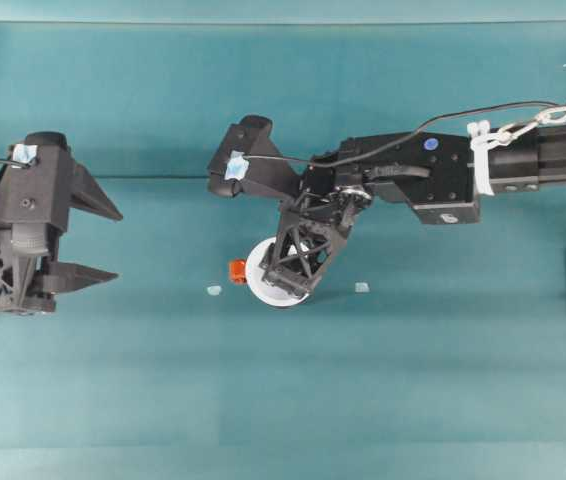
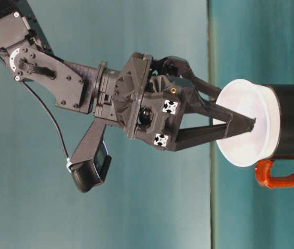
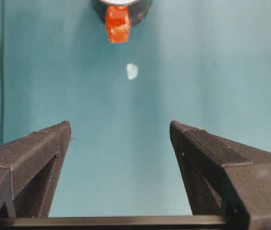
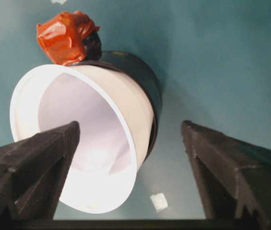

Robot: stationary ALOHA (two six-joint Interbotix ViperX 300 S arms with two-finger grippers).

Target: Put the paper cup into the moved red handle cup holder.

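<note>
White paper cup (image 4: 92, 143) sits nested in the glossy black red handle cup holder (image 4: 142, 84) near the middle of the teal table (image 1: 283, 400), its wide rim standing proud above the holder's edge. The orange-red tab handle (image 1: 237, 271) points toward the left arm. Over the cup hangs the right end effector (image 4: 130, 136), spread apart, with one finger (image 4: 35, 163) dipping inside the cup's mouth and the other outside the holder's wall, neither visibly squeezing it. Off at the left side of the table, the left end effector (image 1: 113, 243) is spread wide, well apart from the cup. Two small pale scraps (image 1: 214, 290) lie on the table on either side of the holder.
</note>
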